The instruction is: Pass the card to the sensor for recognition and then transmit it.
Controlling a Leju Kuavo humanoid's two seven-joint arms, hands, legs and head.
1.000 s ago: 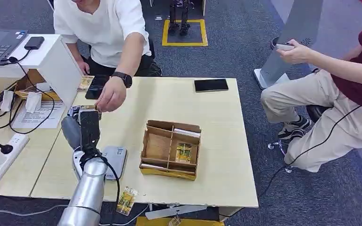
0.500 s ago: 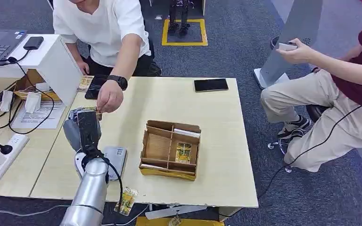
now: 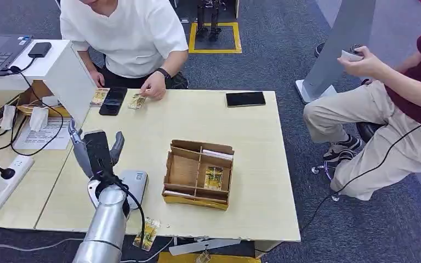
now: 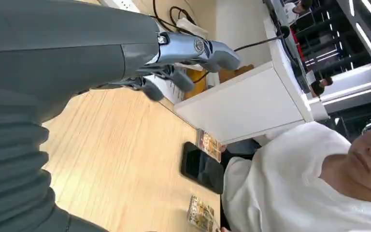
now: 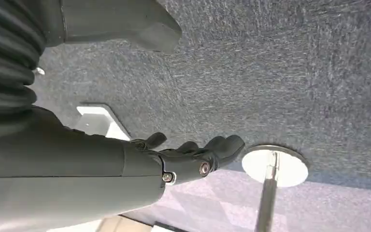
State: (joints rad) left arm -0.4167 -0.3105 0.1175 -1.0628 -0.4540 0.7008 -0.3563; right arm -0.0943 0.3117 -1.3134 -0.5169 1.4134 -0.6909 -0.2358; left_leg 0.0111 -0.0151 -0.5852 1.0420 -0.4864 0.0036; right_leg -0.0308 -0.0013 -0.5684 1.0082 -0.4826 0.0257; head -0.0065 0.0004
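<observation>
Left hand is hovering at centre-left of the frame, fingers spread, holding nothing. The card is lying flat, up and right of it, under the person's hand. Right hand is hanging open, fingers extended, empty.

From where I stand, no writing, brand or number can be read. The cards on the counter near the black phone carry yellow-green print too small to make out, and the sheet of paper beside the white box carries black print, also too small.
</observation>
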